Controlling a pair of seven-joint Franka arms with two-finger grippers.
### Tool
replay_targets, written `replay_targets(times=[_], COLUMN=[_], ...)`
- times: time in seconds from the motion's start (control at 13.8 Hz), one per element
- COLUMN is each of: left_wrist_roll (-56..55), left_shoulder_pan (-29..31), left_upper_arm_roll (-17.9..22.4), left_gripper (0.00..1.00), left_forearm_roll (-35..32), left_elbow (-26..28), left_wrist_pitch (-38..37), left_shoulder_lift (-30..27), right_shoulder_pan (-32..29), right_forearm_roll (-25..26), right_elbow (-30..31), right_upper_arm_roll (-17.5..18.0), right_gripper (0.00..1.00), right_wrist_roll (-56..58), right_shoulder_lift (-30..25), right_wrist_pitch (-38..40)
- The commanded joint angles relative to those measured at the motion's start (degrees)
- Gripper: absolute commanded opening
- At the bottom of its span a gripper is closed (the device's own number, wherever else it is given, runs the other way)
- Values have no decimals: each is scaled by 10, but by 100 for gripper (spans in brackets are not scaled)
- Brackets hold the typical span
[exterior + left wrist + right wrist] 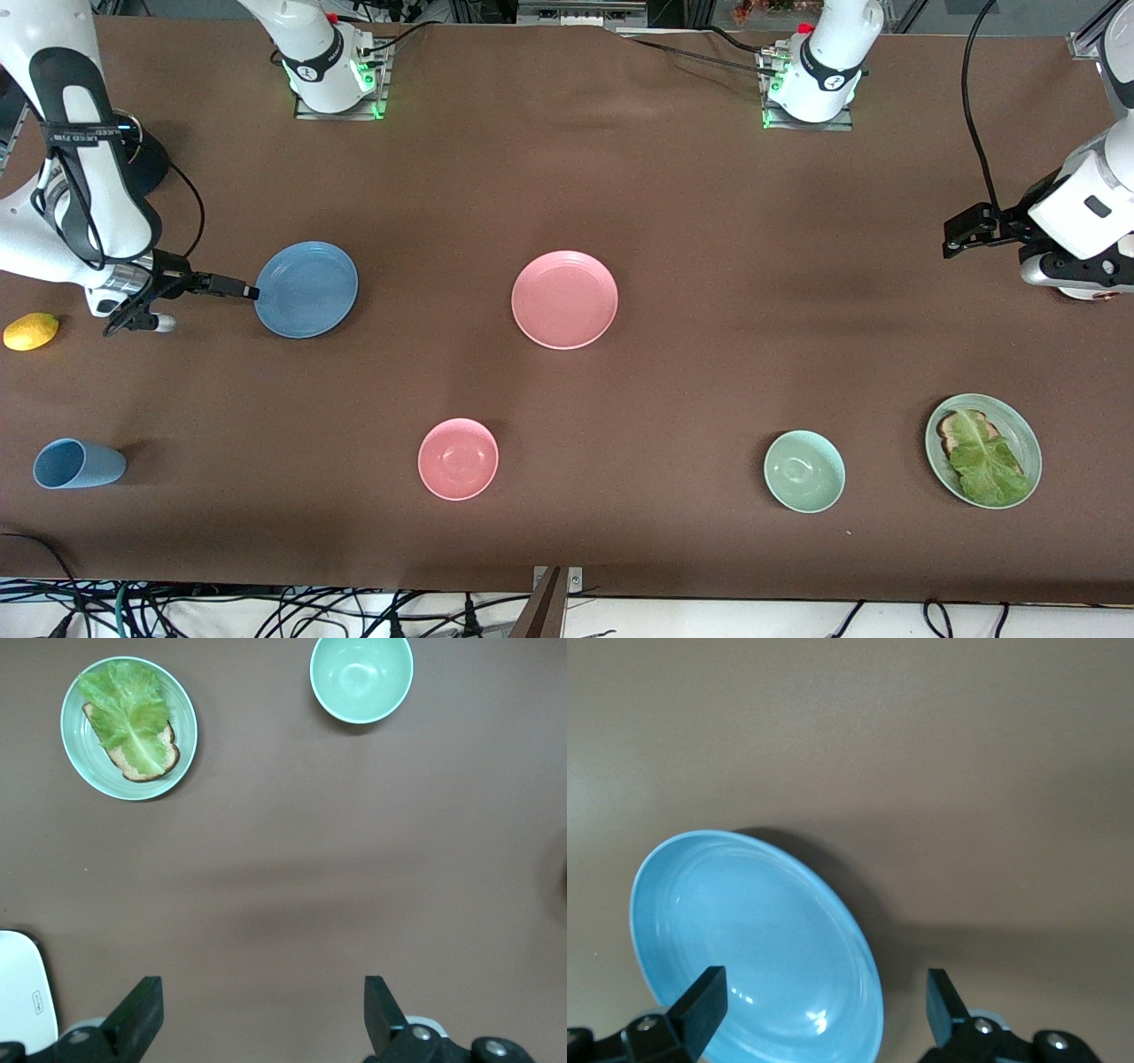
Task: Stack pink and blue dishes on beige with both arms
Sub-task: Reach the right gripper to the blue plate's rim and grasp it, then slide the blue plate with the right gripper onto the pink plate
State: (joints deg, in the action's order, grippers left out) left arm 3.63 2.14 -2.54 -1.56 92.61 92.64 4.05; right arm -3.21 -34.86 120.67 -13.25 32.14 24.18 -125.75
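Observation:
The blue plate [306,289] lies toward the right arm's end of the table. My right gripper [251,291] is at the plate's rim on the side toward that end, open. In the right wrist view the blue plate [744,930] has its rim between the spread fingers of the right gripper [824,983], which hold nothing. The pink plate [564,299] rests flat near the table's middle, untouched. My left gripper [959,234] hangs open over bare table near the left arm's end; the left gripper [261,985] has nothing between its fingers. No beige plate is in view.
A pink bowl [457,458] and a pale green bowl [803,470] stand nearer the front camera. A green plate with toast and lettuce [982,449] is beside the green bowl. A blue cup [78,463] lies on its side, and a lemon [31,330] sits at the right arm's end.

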Motion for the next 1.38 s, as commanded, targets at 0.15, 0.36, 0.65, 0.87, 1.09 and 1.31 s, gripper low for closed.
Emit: replay_targets(times=[0.15,0.36,0.65,0.87,1.09,1.31], left_wrist_roll=[-9,-64,-44,18,13,15], left_shoulder_pan=[-17,-28,-23,-20,-20,-18], left_upper_arm_roll=[1,2,2,5,7,7], left_gripper=[100,100,100,100,100,100], left_forearm_roll=[-15,-13,-11,-13,-12,-11], left_elbow=[-15,-15,-16,-16,-16,-16], left_wrist_pitch=[-77,-77,-76,-78,-79,-86], left_shoulder_lift=[1,1,0,-1,-1,3], right_shoulder_pan=[-18,-17,-15,-15,1,70], right_forearm_roll=[-82,-81,-80,-78,-36,23], right_elbow=[-6,-9,-15,-33,-68,-78], right_upper_arm_roll=[4,5,5,5,6,6], right_gripper=[62,0,0,0,0,0], right_wrist_roll=[128,129,128,121,57,-81], right_shoulder_lift=[56,54,53,49,29,-18], right_wrist_pitch=[-13,-7,-5,23,70,70])
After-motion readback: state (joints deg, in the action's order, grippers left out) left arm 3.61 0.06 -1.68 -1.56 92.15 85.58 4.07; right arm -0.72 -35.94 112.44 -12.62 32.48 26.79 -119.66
